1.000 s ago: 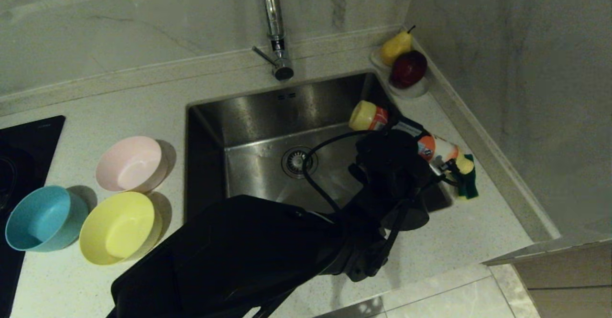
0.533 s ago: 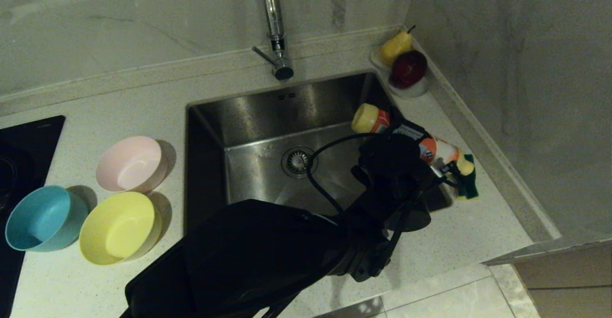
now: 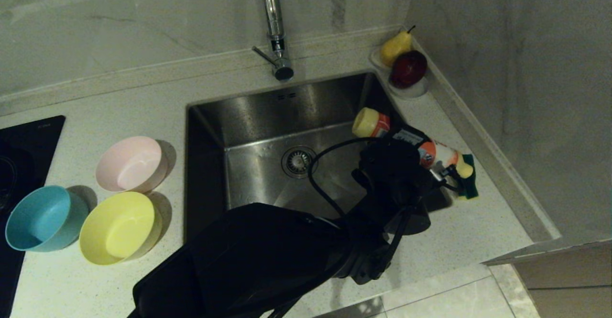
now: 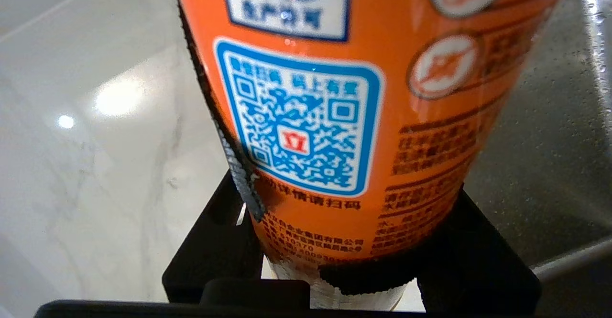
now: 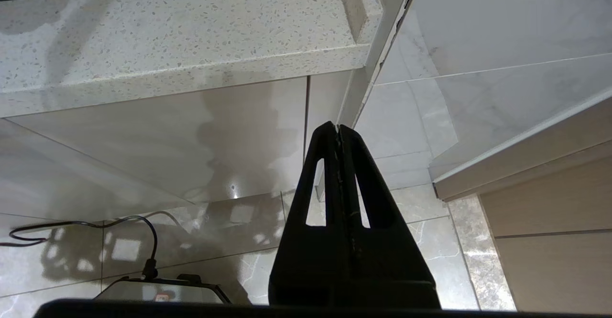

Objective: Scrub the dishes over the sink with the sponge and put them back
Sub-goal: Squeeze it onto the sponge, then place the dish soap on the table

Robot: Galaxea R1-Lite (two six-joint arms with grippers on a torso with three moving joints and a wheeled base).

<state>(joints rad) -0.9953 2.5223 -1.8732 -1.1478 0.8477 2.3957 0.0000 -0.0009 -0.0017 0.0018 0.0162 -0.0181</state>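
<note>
Clamped the left tool [image 3: 417, 159] half-wide round one orange detergent bottle [image 3: 432, 151], tipped on its side over the right edge of the one sink [image 3: 267, 112]. Found the one sponge [image 3: 469, 184] just beyond the tool, on the worktop [image 3: 459, 232] at the sink's rim and close by the bottle's end; could not tell contact. Judged the step as soaping the sponge, ahead of any scrubbing. Called next for standing the bottle down clear of the rim, then closing on the sponge. Counted three dishes: one pink bowl [image 3: 130, 164], one teal bowl [image 3: 40, 218], one yellow bowl [image 3: 118, 228], all well apart from the tool, across the sink, none yet lifted. Counted also one pear [image 3: 395, 46] and one apple [image 3: 409, 68] beyond the tool. Saw the right tool [image 5: 339, 131] pressed shut, held out past the worktop edge.
</note>
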